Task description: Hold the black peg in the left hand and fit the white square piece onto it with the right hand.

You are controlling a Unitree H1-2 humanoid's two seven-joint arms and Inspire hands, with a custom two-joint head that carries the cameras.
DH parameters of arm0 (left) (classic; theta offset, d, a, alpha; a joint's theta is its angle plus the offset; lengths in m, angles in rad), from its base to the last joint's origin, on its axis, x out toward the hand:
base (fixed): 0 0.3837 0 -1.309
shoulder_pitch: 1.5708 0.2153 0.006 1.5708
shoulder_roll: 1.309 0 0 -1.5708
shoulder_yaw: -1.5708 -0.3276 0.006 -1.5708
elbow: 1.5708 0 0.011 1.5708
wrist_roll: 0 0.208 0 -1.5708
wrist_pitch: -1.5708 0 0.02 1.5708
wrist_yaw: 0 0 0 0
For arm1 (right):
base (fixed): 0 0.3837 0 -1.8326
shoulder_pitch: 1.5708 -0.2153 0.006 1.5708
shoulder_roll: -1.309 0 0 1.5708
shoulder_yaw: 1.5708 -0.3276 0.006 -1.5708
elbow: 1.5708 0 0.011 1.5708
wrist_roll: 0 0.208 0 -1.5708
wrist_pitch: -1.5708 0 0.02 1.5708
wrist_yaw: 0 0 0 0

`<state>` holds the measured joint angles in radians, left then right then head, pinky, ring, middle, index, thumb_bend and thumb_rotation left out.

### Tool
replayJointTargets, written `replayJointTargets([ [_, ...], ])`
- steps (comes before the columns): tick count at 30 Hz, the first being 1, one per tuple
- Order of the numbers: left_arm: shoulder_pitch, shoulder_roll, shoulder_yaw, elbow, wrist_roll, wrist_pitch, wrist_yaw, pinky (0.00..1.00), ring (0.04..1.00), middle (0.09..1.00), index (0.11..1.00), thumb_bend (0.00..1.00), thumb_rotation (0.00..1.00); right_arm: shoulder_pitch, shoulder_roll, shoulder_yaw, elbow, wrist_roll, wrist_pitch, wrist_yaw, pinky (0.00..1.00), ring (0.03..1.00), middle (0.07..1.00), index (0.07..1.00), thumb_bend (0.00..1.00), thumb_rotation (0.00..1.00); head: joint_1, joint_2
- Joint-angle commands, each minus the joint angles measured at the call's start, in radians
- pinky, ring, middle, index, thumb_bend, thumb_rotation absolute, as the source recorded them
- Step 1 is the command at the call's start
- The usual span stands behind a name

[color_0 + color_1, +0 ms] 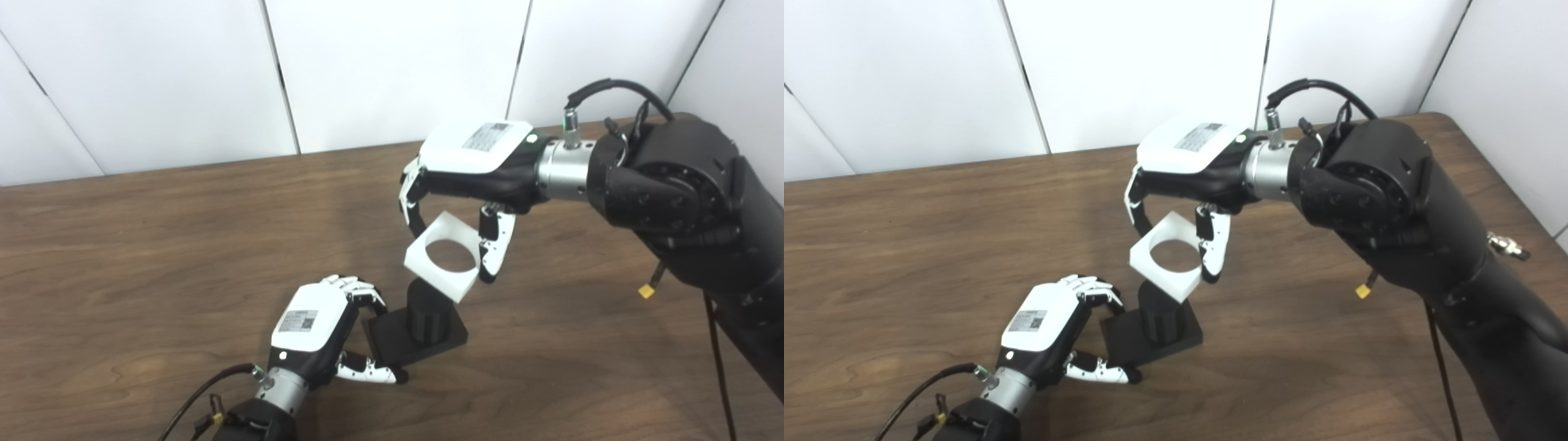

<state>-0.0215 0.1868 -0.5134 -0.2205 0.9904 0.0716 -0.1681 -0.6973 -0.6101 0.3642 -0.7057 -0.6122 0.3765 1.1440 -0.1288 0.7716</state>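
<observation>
Black peg (427,312) stands upright on its flat black square base (392,340), which sits on the wood table (153,257) near the front, a bit left of centre. The peg is a short round cylinder; its top edge is hidden behind the lower corner of the white square piece (442,257).

White square piece is held in the air just above the peg, tilted, w/ one corner pointing down toward the peg top. It has a big round hole through the middle; table shows through the hole. Can't tell if the piece touches the peg top or only hangs right over it.

Right hand (471,165) comes in from the right, palm down, fingers (411,196) curled on the piece's far-left edge and thumb (495,245) pressed on its right edge, so it's pinching the piece from two sides.

Left hand (1053,321) lies low on the table at the base's left side. Fingers (1093,288) curl over the base's rear-left corner, thumb (1102,370) stretched along the front-left edge: grip is on the base, not on the cylinder itself.

Behind the table: plain white wall panels (392,67).
</observation>
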Motion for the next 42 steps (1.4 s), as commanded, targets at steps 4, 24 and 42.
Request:
replayJointTargets([
  [4,0.001,-0.001,-0.024,0.013,0.034,0.014,-0.052,0.88,0.838,0.762,0.49,0.51,0.05,-0.017,-0.008,0.006,-0.012,-0.012,-0.012,-0.003,0.89,0.864,0.764,0.485,0.52,0.14,-0.002,0.007],
  [24,0.002,-0.007,-0.025,-0.002,0.034,0.02,-0.064,0.88,0.839,0.765,0.49,0.51,0.05,0.027,0.01,0.012,0.038,-0.022,-0.089,-0.071,0.91,0.851,0.749,0.485,0.52,0.13,-0.007,0.019],
  [42,-0.002,-0.015,-0.034,-0.013,0.04,0.037,-0.078,0.87,0.836,0.764,0.49,0.51,0.05,0.041,0.04,0.018,0.042,-0.048,-0.087,-0.063,0.91,0.856,0.756,0.485,0.52,0.13,0.0,0.03],
])
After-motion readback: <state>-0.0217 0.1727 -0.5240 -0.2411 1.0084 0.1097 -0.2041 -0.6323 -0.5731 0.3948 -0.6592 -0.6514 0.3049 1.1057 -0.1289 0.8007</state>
